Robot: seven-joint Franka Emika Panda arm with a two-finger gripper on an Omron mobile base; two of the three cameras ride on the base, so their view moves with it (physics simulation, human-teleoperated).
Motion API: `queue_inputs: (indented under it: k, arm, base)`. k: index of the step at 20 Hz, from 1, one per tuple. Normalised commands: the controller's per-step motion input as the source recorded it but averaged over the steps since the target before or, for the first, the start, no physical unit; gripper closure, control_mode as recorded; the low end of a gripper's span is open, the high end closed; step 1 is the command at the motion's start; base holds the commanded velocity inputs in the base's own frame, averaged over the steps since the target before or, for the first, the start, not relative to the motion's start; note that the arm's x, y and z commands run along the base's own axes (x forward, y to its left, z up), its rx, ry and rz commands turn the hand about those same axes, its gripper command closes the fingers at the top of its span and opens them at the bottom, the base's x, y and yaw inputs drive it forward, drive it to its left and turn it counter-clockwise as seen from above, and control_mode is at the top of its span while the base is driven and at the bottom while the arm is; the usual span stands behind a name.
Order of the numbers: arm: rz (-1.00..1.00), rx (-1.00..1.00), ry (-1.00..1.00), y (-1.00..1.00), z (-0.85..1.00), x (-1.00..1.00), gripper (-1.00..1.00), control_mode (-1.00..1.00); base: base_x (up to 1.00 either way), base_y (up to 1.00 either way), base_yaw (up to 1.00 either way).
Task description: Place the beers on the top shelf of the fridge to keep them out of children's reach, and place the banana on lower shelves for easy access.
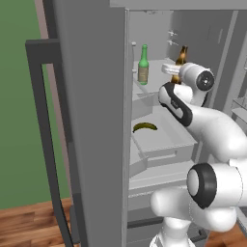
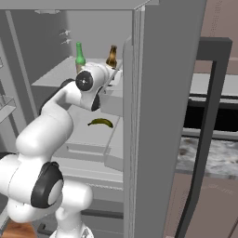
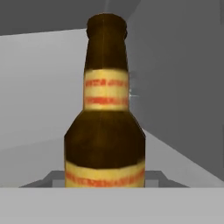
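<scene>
The fridge stands open. On its top shelf the green beer stands upright. The amber-brown beer is upright and very close in the hand view, with its base hidden. My gripper is level with that bottle's lower body, above the right part of the top shelf. The fingers show on both sides of the bottle. The banana lies on a lower shelf, also visible as the banana from the right.
The left fridge door and the right fridge door stand open on either side of my arm. Narrow door racks line the left door. A dark fridge door handle is to the right.
</scene>
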Motion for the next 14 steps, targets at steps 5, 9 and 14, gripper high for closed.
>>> queue_inputs:
  k: [5, 9, 14]
  arm:
    - [0.01, -0.05, 0.0, 0.0, -0.19, 0.08, 1.0, -1.0]
    - [0.03, -0.04, 0.0, 0.0, -0.16, 0.1, 1.0, -1.0]
    - [0.05, -0.03, 0.0, 0.0, -0.21, 0.12, 1.0, -1.0]
  base:
    - [0.0, 0.0, 0.0]
    - [0.0, 0.0, 0.0]
    - [0.0, 0.0, 0.0]
